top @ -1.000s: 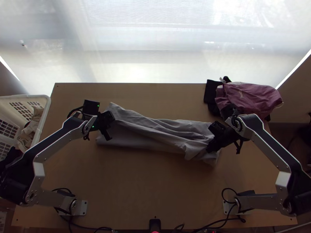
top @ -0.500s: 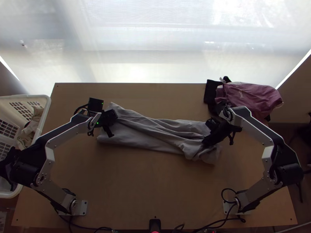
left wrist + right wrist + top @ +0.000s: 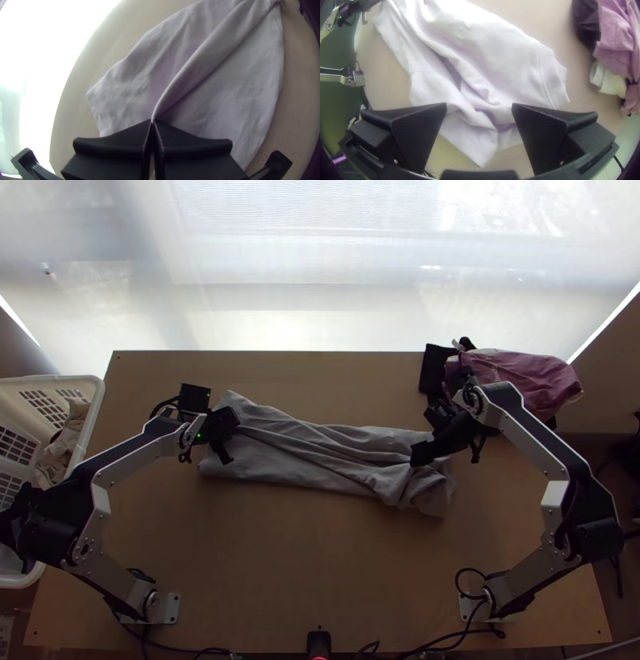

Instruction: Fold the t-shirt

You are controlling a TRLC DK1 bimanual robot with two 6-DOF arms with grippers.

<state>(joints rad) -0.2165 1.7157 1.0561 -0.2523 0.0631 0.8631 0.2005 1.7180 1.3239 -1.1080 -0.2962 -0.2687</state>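
Pinching grey t-shirt (image 3: 320, 456); left pincer (image 3: 222, 423)

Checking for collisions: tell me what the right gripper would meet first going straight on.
The right gripper would probably meet the t-shirt, its creased end ahead of the open fingers; depth is unclear.

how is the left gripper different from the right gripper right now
The left gripper is shut on a ridge of the t-shirt; the right gripper is open. In the top view, the left is at the shirt's left end, the right by its right end. Both have wide black fingers.
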